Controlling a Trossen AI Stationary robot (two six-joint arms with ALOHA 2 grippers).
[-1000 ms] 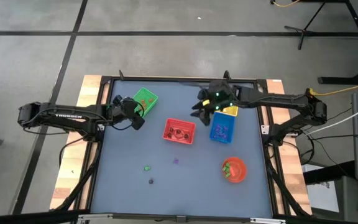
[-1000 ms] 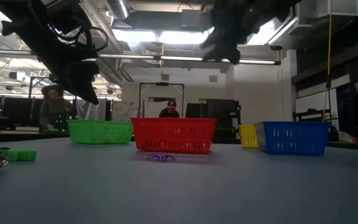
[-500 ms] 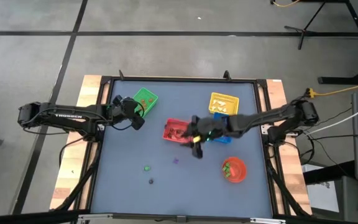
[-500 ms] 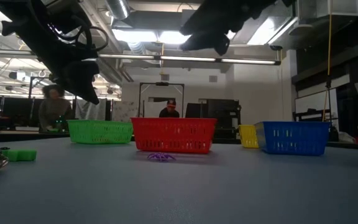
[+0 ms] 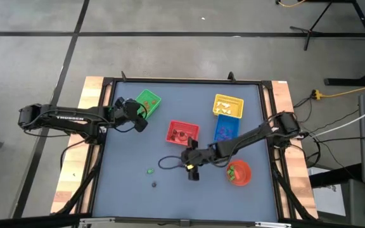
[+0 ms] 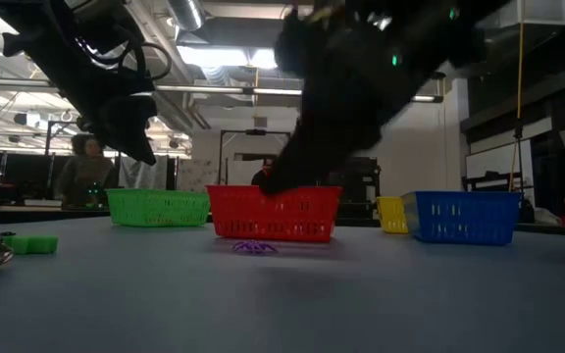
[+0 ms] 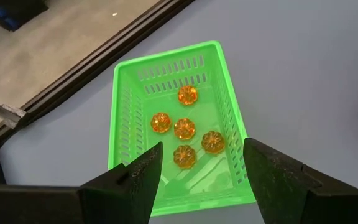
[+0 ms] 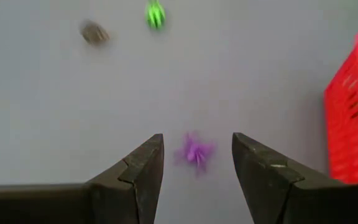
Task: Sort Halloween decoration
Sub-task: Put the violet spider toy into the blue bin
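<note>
Grey-blue matting covers the square table (image 5: 132, 196), which sits in a dark frame with pale wooden side boards; level across it, a workshop with bright ceiling lights shows behind, and a person (image 6: 84, 169) stands far back.

Near the middle of the table sits the square red plastic basket (image 5: 182, 133), and everything else is placed from it. Just in front of it, on the bare mat, lies a small purple spidery trinket (image 8: 195, 151); the right gripper (image 8: 192, 163) hovers over it with its two dark fingers (image 8: 140, 163) spread apart, one on either side of the trinket, gripping nothing. The fingers do not touch the mat. Farther out from the red basket, toward the table's near edge, lie a small green trinket (image 5: 149, 170) and a small dark grey one (image 5: 154, 184), apart from each other.

Behind and to the left of the red basket stands the square green plastic basket (image 7: 124, 112), with five small orange pumpkin trinkets (image 7: 184, 128) on its floor. The left gripper (image 7: 197, 180) hangs over this basket's near edge, fingers parted and empty.

To the right of the red basket is the square blue basket (image 5: 225, 130), with the square yellow basket (image 5: 227, 106) behind that. A round red bowl (image 5: 238, 173) stands to the front right.
</note>
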